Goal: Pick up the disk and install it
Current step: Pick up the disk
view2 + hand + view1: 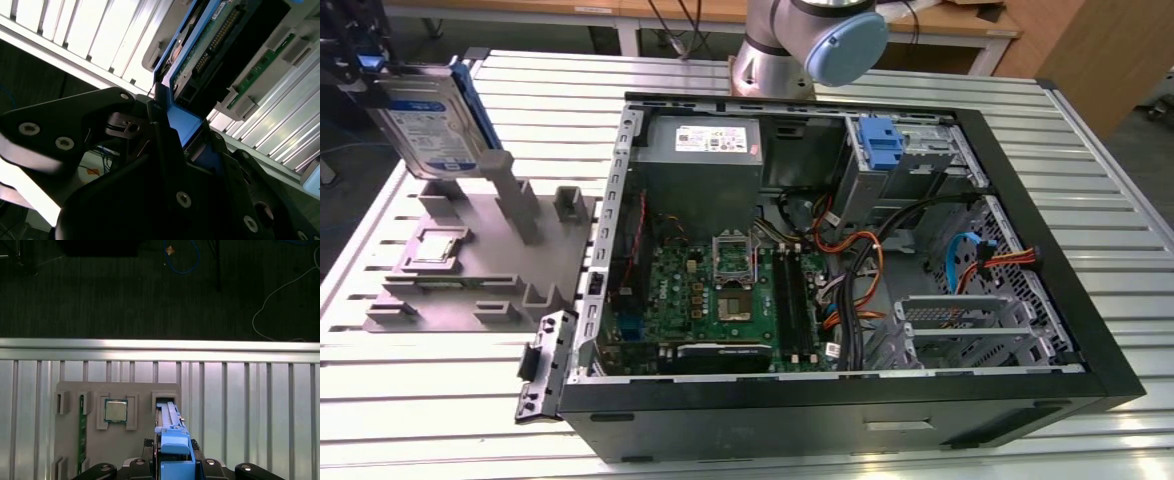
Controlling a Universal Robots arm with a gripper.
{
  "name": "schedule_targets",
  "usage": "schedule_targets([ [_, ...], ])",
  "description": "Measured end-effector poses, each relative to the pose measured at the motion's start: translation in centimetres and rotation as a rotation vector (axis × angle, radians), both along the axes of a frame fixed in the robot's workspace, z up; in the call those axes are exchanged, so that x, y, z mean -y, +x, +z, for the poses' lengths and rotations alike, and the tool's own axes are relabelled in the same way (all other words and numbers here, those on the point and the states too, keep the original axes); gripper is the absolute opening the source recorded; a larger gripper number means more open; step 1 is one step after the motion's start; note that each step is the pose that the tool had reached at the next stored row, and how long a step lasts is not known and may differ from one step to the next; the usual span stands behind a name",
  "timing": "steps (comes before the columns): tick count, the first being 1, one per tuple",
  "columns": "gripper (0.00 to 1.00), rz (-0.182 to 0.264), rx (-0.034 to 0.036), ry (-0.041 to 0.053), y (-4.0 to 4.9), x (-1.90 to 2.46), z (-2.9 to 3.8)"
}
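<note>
- The open computer case (854,400) lies at the exterior view's right.
- The disk (434,125) hangs above the grey holder (480,265) at that view's left; it looks stiff but fragile, best held by its blue frame.
- My gripper (175,127) is clamped on that frame.

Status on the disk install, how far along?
Done: pickup. The gripper is shut on the disk by its blue frame, and in the first wrist view its slot in the grey fixture is partly hidden by the disk.
In hand: the disk hangs above the fixture, at the exterior view's left.
Left: the install. The disk is not yet inside the open computer case.
</note>
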State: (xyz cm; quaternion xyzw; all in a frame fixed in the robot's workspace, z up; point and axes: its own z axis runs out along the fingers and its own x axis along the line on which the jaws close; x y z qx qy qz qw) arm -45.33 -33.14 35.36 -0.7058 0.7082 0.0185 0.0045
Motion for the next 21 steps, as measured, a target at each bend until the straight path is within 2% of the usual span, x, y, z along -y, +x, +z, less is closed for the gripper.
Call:
schedule_targets([
  [14,0.37,0.0,-0.0001,0.0,0.0,0.0,0.91],
  [21,0.37,0.0,0.0,0.0,0.0,0.0,0.97],
])
